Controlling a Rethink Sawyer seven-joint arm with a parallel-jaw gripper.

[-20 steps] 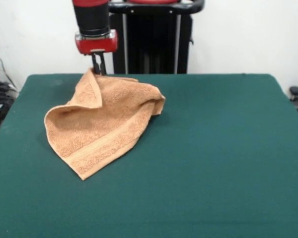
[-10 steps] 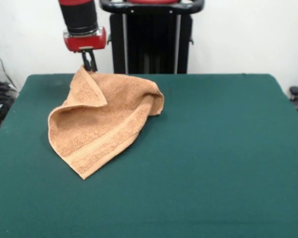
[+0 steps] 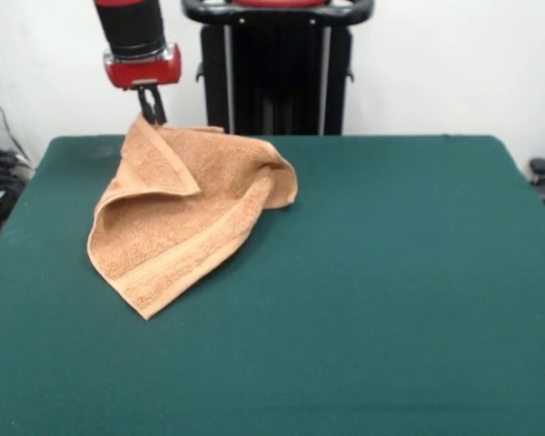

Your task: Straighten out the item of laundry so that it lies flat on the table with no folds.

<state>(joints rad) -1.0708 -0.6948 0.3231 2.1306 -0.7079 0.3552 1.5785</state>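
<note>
While the corner is held up, we see the hand towel only half opened on the table.

At far left we read the raised corner as a way to pull out the folds; the pincer is pressed together on that top corner, lifting it just clear. Rightward, the cloth drapes down onto the table's left half, one flap doubled over and its right edge bunched.

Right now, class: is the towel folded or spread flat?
Folded. The towel lies doubled over on the table, one corner lifted by the gripper.
</note>
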